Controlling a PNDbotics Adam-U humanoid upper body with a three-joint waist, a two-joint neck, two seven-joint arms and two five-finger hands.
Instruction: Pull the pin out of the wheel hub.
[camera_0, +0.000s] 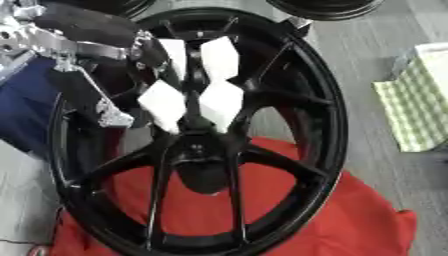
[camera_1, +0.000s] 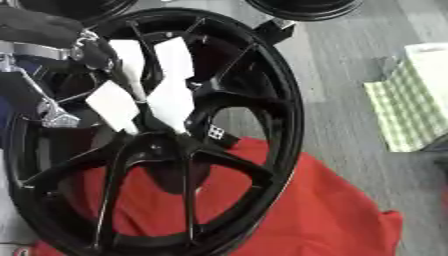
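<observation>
A large black spoked wheel (camera_0: 302, 75) lies tilted on a red cloth (camera_0: 350, 220). Its hub (camera_0: 199, 150) sits at the centre where the spokes meet. I cannot make out the pin there. My left hand (camera_0: 188, 80) comes in from the upper left and hangs over the spokes just above the hub. Its black and silver fingers (camera_0: 220, 102) point down toward the hub, and the silver thumb tip (camera_0: 114, 118) stands apart to the left. A white block shows between them. A small black block with white marks (camera_1: 216, 132) sits beside the hub. My right hand is out of sight.
A green checked cloth (camera_0: 418, 107) lies on the grey floor to the right. Parts of two more black wheels (camera_0: 325, 7) show at the top edge. Something dark blue (camera_0: 24, 112) lies at the left under my arm.
</observation>
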